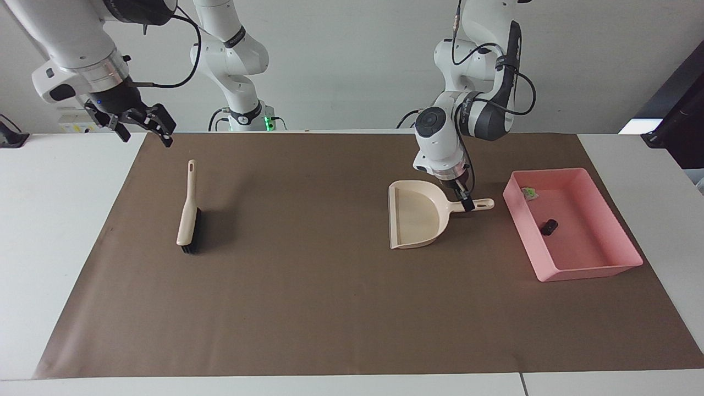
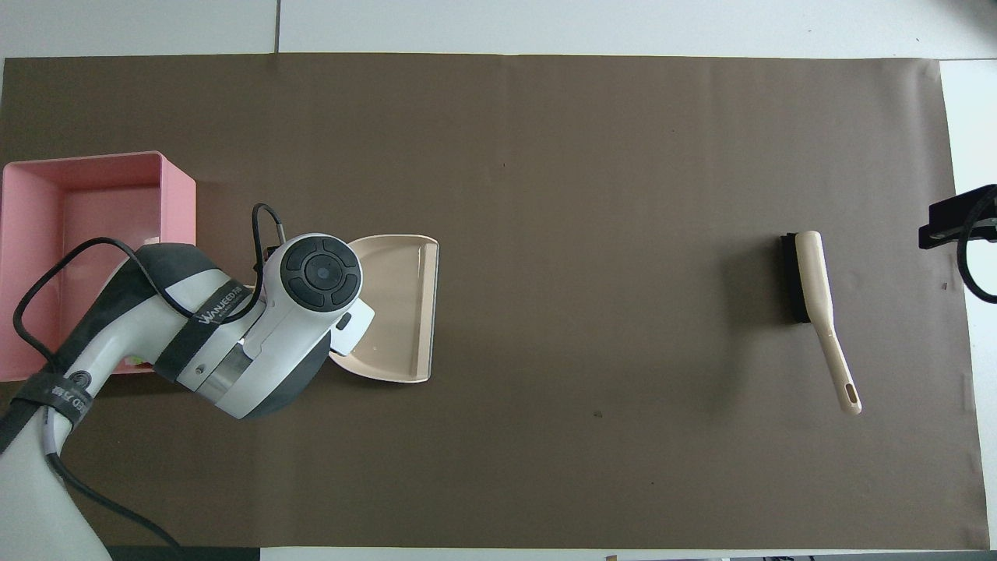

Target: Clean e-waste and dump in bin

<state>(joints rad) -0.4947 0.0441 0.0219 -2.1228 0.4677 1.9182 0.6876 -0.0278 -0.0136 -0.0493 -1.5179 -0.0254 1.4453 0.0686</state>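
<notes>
A flat brown paper sheet (image 1: 308, 308) covers the white tabletop (image 1: 55, 231). The bin (image 1: 602, 270), a shallow pink plastic tray with smooth sloping walls, sits toward the left arm's end. In it lie both pieces of e-waste: a whitish-grey bit (image 1: 529, 192) with a bright green patch by the wall nearest the robots, and a stubby black piece (image 1: 549, 226) on the floor. Beside the bin lies a beige plastic dustpan (image 1: 415, 214). The left end effector (image 1: 466, 202) is at its handle; whether it grips I cannot tell. A beige brush (image 1: 188, 212) with black bristles lies toward the right arm's end. The right end effector (image 1: 144, 127) hangs open and empty, waiting.
</notes>
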